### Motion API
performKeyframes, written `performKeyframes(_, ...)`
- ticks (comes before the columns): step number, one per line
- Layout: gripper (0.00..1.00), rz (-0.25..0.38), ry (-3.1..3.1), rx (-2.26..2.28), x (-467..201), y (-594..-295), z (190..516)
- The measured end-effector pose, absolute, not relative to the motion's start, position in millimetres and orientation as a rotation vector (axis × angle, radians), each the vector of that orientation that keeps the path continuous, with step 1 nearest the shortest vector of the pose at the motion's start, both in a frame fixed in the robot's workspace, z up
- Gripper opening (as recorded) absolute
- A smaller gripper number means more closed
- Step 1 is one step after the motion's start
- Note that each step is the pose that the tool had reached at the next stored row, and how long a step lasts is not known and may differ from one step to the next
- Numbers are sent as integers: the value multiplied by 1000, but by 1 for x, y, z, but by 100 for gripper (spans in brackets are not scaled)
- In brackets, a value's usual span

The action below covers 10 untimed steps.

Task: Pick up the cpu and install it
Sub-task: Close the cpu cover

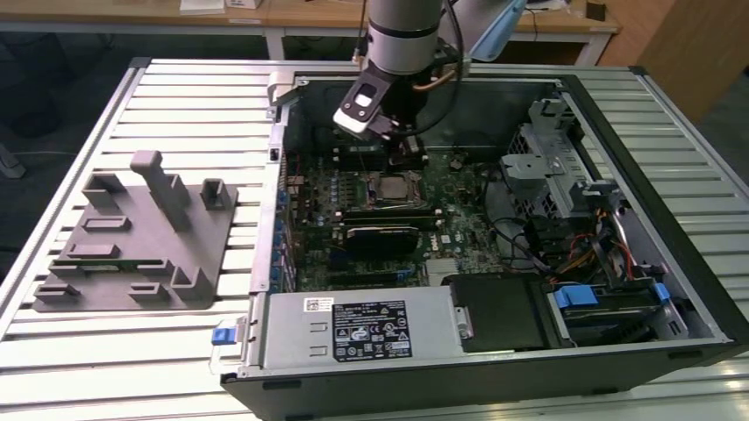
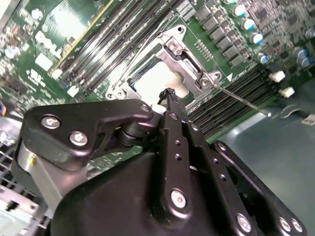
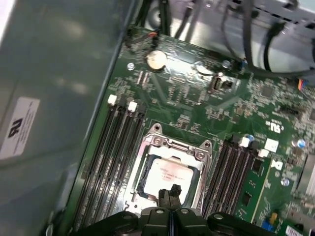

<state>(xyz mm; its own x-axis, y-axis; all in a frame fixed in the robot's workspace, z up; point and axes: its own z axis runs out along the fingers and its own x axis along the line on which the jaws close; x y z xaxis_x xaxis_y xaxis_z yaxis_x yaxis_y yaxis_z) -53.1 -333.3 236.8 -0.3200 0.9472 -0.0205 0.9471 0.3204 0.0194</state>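
The cpu (image 1: pixel 395 187) is a pale silver square lying flat in its metal-framed socket on the green motherboard (image 1: pixel 457 219), inside the open computer case. In both wrist views the cpu (image 3: pixel 168 173) (image 2: pixel 153 80) rests in the socket frame, with nothing holding it. My gripper (image 1: pixel 406 154) hangs just above the socket, toward the case's far wall. Its two black fingers are pressed together, and the gripper (image 3: pixel 170 192) (image 2: pixel 167 94) is shut with nothing between them, its tips over the chip's edge.
A grey plastic tray (image 1: pixel 129 237) with upright blocks lies on the slatted table at the exterior view's left. Inside the case, black memory slots (image 3: pixel 115 147) flank the socket. The power supply (image 1: pixel 357 329) sits at the front, and a drive cage with cables (image 1: pixel 562 193) is at the right.
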Motion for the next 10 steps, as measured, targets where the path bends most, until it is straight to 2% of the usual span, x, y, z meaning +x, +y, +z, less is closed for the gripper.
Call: performKeyframes(10, 11, 6, 2683, 1578, -53, -333, 236)
